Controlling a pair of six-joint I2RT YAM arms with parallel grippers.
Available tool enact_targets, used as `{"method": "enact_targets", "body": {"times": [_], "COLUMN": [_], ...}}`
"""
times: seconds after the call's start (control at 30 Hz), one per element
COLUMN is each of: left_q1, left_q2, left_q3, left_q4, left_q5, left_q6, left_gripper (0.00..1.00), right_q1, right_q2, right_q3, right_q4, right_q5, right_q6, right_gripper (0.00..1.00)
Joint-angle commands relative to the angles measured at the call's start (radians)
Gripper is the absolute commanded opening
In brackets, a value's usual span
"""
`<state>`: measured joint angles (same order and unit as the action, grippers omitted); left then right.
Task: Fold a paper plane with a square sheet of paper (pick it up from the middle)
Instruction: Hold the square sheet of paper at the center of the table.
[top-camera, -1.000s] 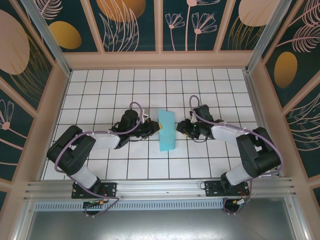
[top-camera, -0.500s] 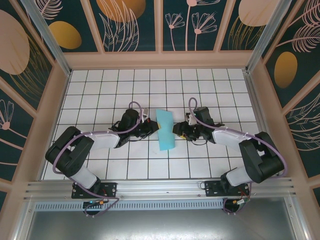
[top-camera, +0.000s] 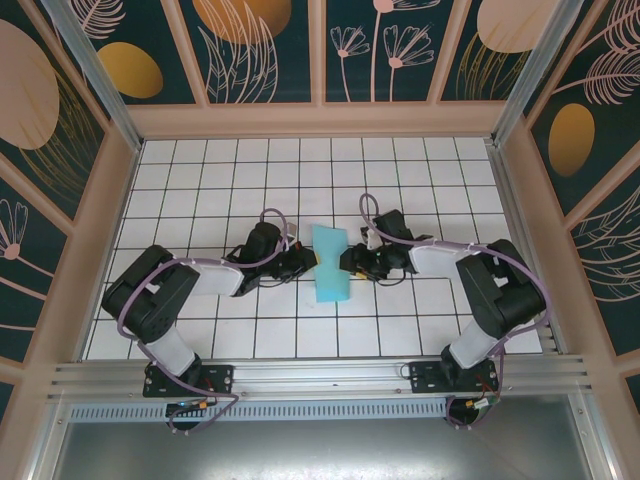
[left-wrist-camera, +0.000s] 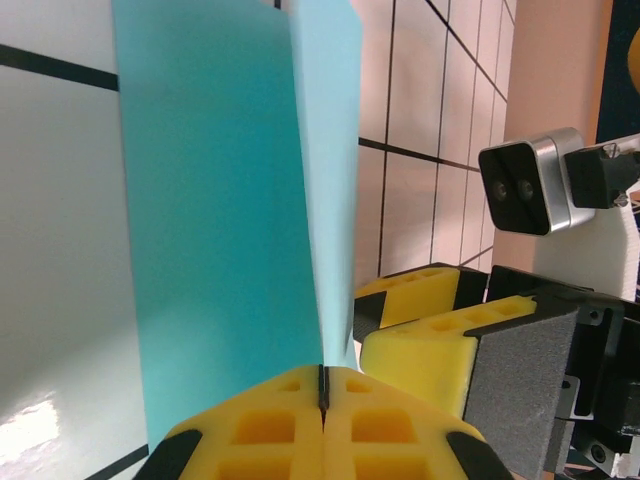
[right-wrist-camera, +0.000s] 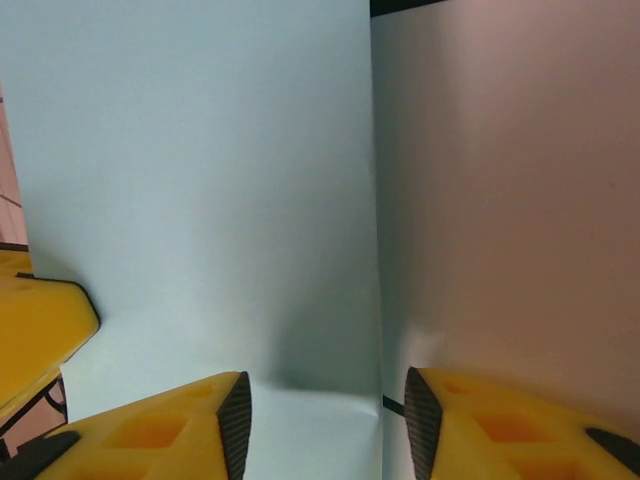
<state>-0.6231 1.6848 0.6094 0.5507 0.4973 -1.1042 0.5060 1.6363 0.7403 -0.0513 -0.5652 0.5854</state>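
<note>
The square sheet of paper, light blue, is doubled over into a narrow strip at the middle of the table. My left gripper meets its left side. In the left wrist view that gripper is shut, and two layers of the paper run into the seam between its yellow fingers. My right gripper is at the strip's right side. In the right wrist view it stands open, with the paper and its straight edge lying between the fingers.
White grid table enclosed on three sides by tall wood-framed walls. The right gripper's yellow fingers and wrist camera sit close beside the left gripper. A left finger shows at the right wrist view's left edge.
The right gripper has moved left up to the paper's right side. The left gripper and the paper have shifted slightly toward the near edge.
</note>
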Motion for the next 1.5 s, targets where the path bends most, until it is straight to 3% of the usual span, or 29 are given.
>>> {"method": "enact_targets", "body": {"times": [0.0,0.13,0.27,0.5,0.63,1.07,1.47], "left_q1": [-0.005,-0.004,-0.004,-0.005,-0.004,-0.004,-0.005], "left_q2": [0.021,0.023,0.013,-0.083,-0.141,-0.035,0.068], "left_q3": [-0.007,-0.007,-0.007,0.029,0.026,0.045,0.076], "left_q4": [0.043,0.043,0.004,-0.213,-0.272,-0.061,-0.064], "left_q5": [0.019,0.016,-0.014,-0.172,-0.263,-0.042,0.002], "left_q6": [-0.009,-0.007,0.012,0.104,0.12,0.108,0.112], "left_gripper": [0.02,0.08,0.15,0.3,0.32,0.22,0.18], "right_q1": [0.009,0.017,0.022,0.035,0.056,0.081,0.092], "right_q2": [0.029,0.065,0.088,0.103,0.133,0.178,0.207], "right_q3": [0.035,0.053,0.064,0.082,0.099,0.127,0.146], "right_q4": [-0.065,-0.106,-0.135,-0.168,-0.193,-0.233,-0.254], "right_q5": [0.041,0.083,0.12,0.164,0.206,0.279,0.317], "right_q6": [-0.033,-0.048,-0.054,-0.068,-0.081,-0.114,-0.127], "right_gripper": [0.43,0.36,0.35,0.38,0.37,0.34,0.34]}}
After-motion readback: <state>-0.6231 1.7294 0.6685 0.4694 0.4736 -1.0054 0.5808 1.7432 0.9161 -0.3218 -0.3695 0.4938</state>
